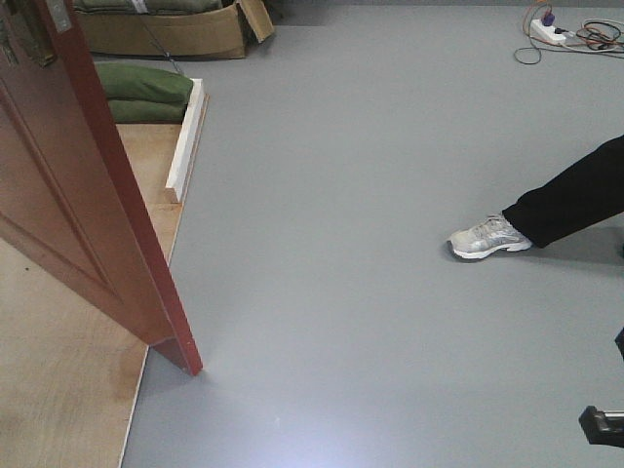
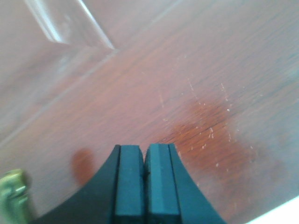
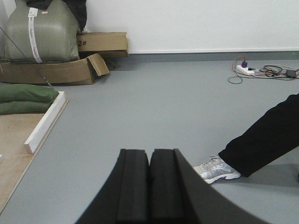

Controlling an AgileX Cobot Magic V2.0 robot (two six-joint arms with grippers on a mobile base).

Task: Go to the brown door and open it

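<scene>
The brown door (image 1: 68,214) stands swung open at the left of the front view, its narrow edge toward me and its bottom corner over the seam between plywood and grey floor. In the left wrist view its glossy reddish wood (image 2: 196,79) fills the frame. My left gripper (image 2: 145,153) is shut and empty, with its tips close to the door face; I cannot tell whether they touch. A brass fitting (image 2: 13,193) shows at the lower left. My right gripper (image 3: 149,156) is shut and empty, pointing over the grey floor away from the door.
A person's leg and pale shoe (image 1: 487,237) reach in from the right. Behind the door lie a plywood floor (image 1: 58,390), a white wooden strip (image 1: 185,136), green sacks (image 1: 146,88) and cardboard boxes (image 1: 175,34). A power strip with cables (image 1: 551,31) lies far right.
</scene>
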